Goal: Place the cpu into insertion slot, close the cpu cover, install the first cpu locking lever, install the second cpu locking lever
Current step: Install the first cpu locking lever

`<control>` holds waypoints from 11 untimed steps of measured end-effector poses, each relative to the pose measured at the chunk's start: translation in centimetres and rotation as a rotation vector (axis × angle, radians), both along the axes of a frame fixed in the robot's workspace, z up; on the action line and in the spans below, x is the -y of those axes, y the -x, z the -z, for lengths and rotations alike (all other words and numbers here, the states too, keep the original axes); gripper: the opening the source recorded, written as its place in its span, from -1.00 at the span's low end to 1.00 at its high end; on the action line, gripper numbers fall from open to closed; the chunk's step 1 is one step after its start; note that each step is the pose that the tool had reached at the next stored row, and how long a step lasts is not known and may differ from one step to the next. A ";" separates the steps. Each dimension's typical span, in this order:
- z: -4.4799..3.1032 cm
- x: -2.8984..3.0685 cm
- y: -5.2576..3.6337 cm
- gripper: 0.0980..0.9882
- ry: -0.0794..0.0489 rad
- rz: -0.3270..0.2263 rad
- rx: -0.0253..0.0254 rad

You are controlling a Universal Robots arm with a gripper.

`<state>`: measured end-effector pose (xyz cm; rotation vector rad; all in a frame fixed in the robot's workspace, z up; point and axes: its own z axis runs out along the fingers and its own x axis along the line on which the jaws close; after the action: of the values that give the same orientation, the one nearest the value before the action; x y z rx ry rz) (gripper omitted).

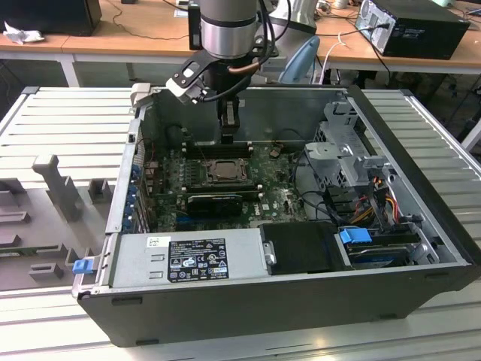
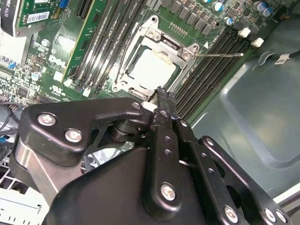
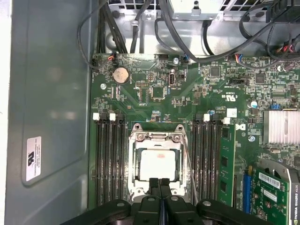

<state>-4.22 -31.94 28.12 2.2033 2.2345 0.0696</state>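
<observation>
1. Your gripper has its two fingers pressed together, and nothing is between them. You see the same closed tips in the second wrist view.
2. In the exterior view the gripper hangs inside the open computer case, just above the socket area and not touching the board.
3. Directly under the fingertips lies the near edge of the insertion slot. From the tips, the slot reaches out away from the wrist.
4. The cpu sits flat in the slot with its pale face up. The cpu cover lies down over it as a frame, so I judge these two steps as done.
5. The relation that matters for you is this: a thin locking lever runs beside the slot, on the side toward the installed memory stick. Its long axis follows that side of the slot, nearly parallel to the closed fingers, and it is just beside them.
6. In the second wrist view the lever sticks out over the memory slots, so it seems not latched.
7. I cannot tell how the lever on the opposite side stands.
</observation>
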 end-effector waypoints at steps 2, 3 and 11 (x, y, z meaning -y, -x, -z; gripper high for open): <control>-0.12 0.00 0.00 -0.98 0.000 0.000 0.0000; -0.16 0.00 0.00 -0.98 0.000 0.000 0.0000; -0.50 0.00 0.00 -0.98 0.000 0.000 0.0000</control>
<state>-4.22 -31.94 28.62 2.2033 2.2345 0.0695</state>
